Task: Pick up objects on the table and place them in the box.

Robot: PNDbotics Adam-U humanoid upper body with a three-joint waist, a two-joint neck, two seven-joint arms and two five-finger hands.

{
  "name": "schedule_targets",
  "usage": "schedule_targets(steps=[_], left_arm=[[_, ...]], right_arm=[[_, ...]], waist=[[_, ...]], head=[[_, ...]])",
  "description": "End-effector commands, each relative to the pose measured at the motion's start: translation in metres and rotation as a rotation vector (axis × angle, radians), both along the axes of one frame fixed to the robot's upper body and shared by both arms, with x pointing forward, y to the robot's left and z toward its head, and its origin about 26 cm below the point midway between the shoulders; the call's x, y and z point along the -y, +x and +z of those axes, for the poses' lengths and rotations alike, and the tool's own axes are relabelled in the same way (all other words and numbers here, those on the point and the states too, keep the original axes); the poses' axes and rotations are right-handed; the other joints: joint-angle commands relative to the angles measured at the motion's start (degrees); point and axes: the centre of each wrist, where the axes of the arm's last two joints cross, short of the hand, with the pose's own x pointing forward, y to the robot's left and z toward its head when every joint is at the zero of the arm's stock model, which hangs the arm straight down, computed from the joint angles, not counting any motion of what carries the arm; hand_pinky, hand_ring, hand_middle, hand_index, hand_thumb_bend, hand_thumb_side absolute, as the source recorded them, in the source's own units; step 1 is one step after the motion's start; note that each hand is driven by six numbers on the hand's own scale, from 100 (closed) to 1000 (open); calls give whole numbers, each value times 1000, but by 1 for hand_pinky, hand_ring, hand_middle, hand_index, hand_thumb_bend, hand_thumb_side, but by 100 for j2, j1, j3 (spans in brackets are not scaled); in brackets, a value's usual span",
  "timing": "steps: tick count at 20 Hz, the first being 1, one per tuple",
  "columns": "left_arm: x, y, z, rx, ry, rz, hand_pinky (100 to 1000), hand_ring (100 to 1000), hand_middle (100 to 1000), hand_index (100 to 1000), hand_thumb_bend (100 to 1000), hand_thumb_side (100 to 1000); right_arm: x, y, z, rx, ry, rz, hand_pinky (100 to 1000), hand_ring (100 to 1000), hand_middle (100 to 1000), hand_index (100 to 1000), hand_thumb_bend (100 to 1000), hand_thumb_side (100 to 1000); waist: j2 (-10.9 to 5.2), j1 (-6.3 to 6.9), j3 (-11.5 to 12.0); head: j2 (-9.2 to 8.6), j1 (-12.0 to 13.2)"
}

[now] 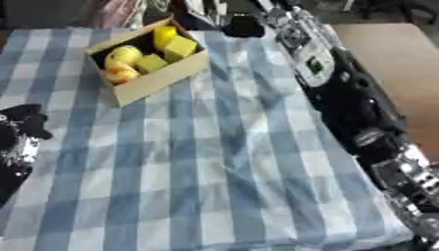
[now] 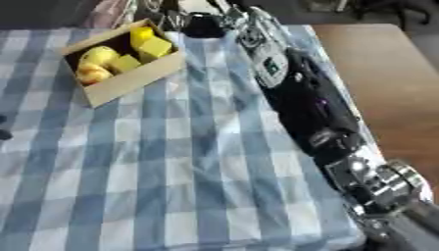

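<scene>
While the open tan cardboard box [image 1: 158, 73] sits at the far left of the blue-and-white checked tablecloth [image 1: 214, 171], we see that the things to be packed already lie inside it: a yellow rounded fruit-like piece [image 1: 125, 55], a yellow-green block [image 1: 180, 47], a smaller green block [image 1: 151, 62], a tall yellow piece [image 1: 163, 34] at the box's far corner and an orange rounded piece [image 1: 121, 75] at its near end. No loose object shows on the cloth outside the box.

We judge these pieces light and stiff, probably smooth toy food — the rounded ones would roll or slip, so we would take them across the widest part, and the blocks by two flat opposite faces. The box is thin-walled and would slide if nudged.

Our right arm [image 2: 300, 98] stretches past the box's right side; its hand [image 2: 202, 24] is a dark shape beyond the box, and we cannot tell how its fingers stand. Our left hand [image 1: 21, 132] shows well nearer than the box at the left edge — its fingers are equally unclear.
</scene>
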Motion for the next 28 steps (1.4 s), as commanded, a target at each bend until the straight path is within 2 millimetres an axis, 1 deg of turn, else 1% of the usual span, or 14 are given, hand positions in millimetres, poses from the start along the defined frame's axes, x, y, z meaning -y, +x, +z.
schedule_targets(steps=[1, 5, 6, 7, 11, 17, 22, 28], left_arm=[[-6, 0, 4, 16, 16, 24, 702, 547, 606, 762, 232, 667], [-8, -2, 0, 2, 12, 42, 702, 549, 608, 762, 225, 670], [-8, -2, -1, 0, 9, 44, 702, 550, 608, 762, 225, 669], [-8, -2, -1, -1, 9, 44, 702, 551, 609, 762, 224, 669], [-8, -3, -2, -1, 5, 52, 702, 554, 612, 760, 220, 668], [-5, -3, -4, -9, -5, 53, 702, 554, 611, 759, 212, 675], [-4, -2, -5, -11, -9, 54, 703, 558, 613, 760, 210, 677], [-4, -2, -6, -13, -9, 58, 706, 563, 616, 760, 209, 679]], right_arm=[[14, -24, 18, 32, 101, 64, 822, 713, 730, 866, 100, 404], [26, -42, -4, -9, 200, 83, 816, 703, 721, 860, 100, 406], [29, -46, -10, -18, 224, 77, 810, 696, 717, 854, 100, 351], [31, -50, -17, -30, 247, 70, 807, 693, 713, 849, 100, 412], [39, -60, -37, -57, 324, 45, 797, 680, 703, 830, 100, 422], [48, -74, -66, -91, 469, -39, 787, 667, 689, 803, 100, 432], [51, -81, -80, -107, 534, -79, 783, 661, 682, 790, 100, 432], [51, -86, -86, -110, 592, -103, 777, 654, 675, 780, 100, 435]], waist=[[-193, 76, -58], [-225, 99, -195], [-229, 105, -216], [-230, 110, -230], [-222, 115, -257], [-186, 107, -248], [-158, 85, -248], [-141, 76, -254]], head=[[26, 102], [26, 218], [26, 241], [26, 264], [26, 338], [26, 450], [26, 531], [26, 653]])
